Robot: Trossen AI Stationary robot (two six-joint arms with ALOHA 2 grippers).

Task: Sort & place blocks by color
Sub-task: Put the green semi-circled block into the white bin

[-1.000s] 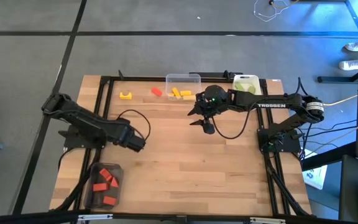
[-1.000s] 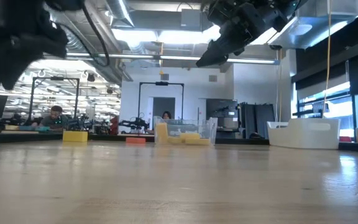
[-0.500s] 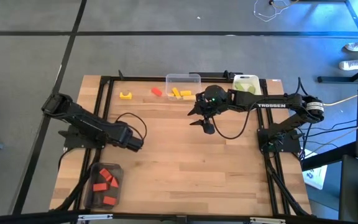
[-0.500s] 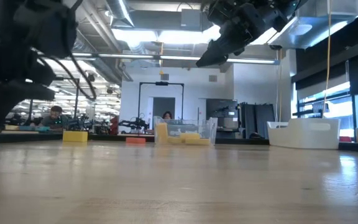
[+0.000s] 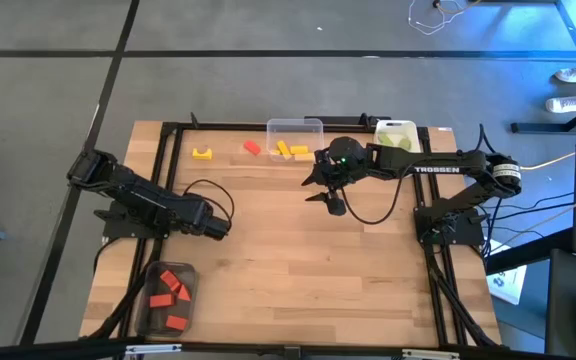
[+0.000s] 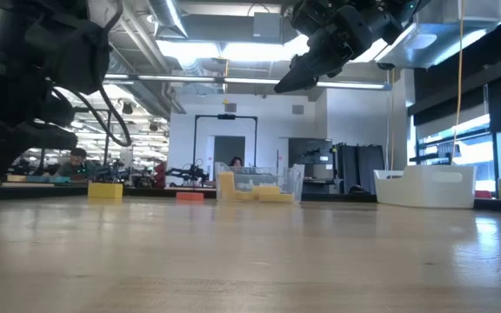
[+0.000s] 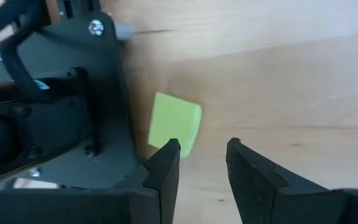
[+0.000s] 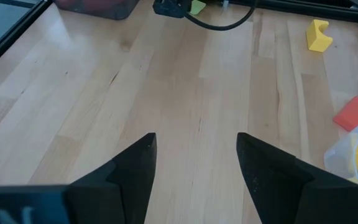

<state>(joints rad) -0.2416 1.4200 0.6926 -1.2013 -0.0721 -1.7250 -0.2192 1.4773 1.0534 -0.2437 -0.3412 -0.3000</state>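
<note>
Wooden table (image 5: pixel 308 270) with sorting under way: left gripper (image 7: pixel 202 144) part-open and empty, just short of one light green block (image 7: pixel 174 124), well left of the clear container (image 5: pixel 295 124); right gripper (image 5: pixel 330 200) open, empty, hovering just before that container. Next, advance to straddle the green block, then clench. Left of the container, count one red block (image 5: pixel 252 147) and one yellow arch (image 5: pixel 202 153); inside it, several yellow blocks (image 5: pixel 298 150).

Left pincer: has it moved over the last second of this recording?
Yes. In the low view the left pincer has come down toward the table. The right pincer hangs unmoved.
</note>
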